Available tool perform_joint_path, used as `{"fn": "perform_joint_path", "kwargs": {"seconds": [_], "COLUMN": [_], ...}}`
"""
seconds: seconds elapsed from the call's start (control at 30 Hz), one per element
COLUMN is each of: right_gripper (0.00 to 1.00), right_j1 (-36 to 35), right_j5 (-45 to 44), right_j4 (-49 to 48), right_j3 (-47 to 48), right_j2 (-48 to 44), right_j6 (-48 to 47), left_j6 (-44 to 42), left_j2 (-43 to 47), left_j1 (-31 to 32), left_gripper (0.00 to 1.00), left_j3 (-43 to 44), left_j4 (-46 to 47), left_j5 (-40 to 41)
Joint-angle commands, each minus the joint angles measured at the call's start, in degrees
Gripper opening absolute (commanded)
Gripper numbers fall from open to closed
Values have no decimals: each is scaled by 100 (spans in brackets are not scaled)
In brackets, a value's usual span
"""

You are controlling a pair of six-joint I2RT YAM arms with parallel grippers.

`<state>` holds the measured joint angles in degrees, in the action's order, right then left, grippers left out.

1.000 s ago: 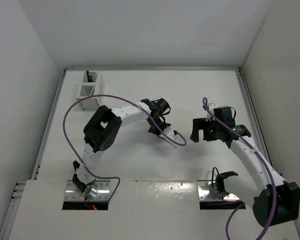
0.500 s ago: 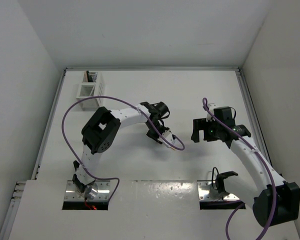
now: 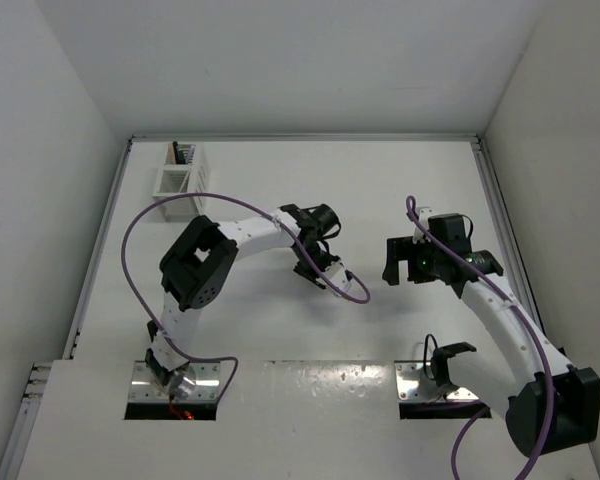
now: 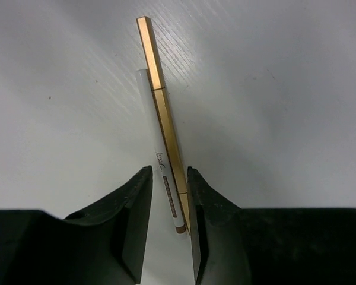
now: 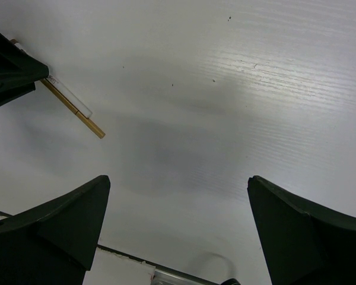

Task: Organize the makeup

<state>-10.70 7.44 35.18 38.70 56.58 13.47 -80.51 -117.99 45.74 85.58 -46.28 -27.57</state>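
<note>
Two makeup sticks lie side by side between the jaws of my left gripper (image 4: pixel 169 196): a gold one (image 4: pixel 160 95) and a white one with a brown tip (image 4: pixel 166 172). The jaws are drawn in close round their near ends; the gold stick lies against the right jaw. In the top view the left gripper (image 3: pixel 325 272) is at the table's middle, the sticks (image 3: pixel 346 284) pointing right. They also show in the right wrist view (image 5: pixel 77 107). My right gripper (image 3: pixel 392 272) is wide open and empty, just right of them.
A white slotted rack (image 3: pixel 178 178) stands at the far left with dark sticks (image 3: pixel 183 153) upright in its back slot. A purple cable (image 3: pixel 360 296) loops over the left gripper. Metal base plates (image 3: pixel 430 385) sit at the near edge.
The left gripper has swung slightly toward the near side, and the sticks have shifted with it. The right arm has not moved.
</note>
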Motion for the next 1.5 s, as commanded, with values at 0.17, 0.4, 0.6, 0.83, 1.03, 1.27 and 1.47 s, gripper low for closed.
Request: {"fn": "perform_joint_path", "kwargs": {"seconds": [0.17,0.4,0.6,0.83,1.03,1.27,1.47], "right_gripper": [99,99,99,99,99,99,99], "right_j1": [-11,-29,-20,-29,-20,-29,-20], "right_j5": [-85,-103,-120,-129,-103,-85,-111], "right_j4": [-11,-2,33,77,59,103,156], "right_j3": [85,76,94,77,111,129,164], "right_j2": [-121,-164,-191,-191,-129,-138,-173], "right_j6": [-11,6,-3,-12,-11,-64,-73], "left_j6": [123,123,334,448,572,747,922], "left_j2": [558,453,259,259,128,22,-31], "left_j1": [190,252,252,252,252,252,304], "left_gripper": [33,25,30,33,34,33,30], "left_j3": [-102,-358,-305,-252,-252,-182,-68], "left_j4": [-39,14,260,260,260,260,313], "left_j5": [-161,15,217,156,349,455,516]}}
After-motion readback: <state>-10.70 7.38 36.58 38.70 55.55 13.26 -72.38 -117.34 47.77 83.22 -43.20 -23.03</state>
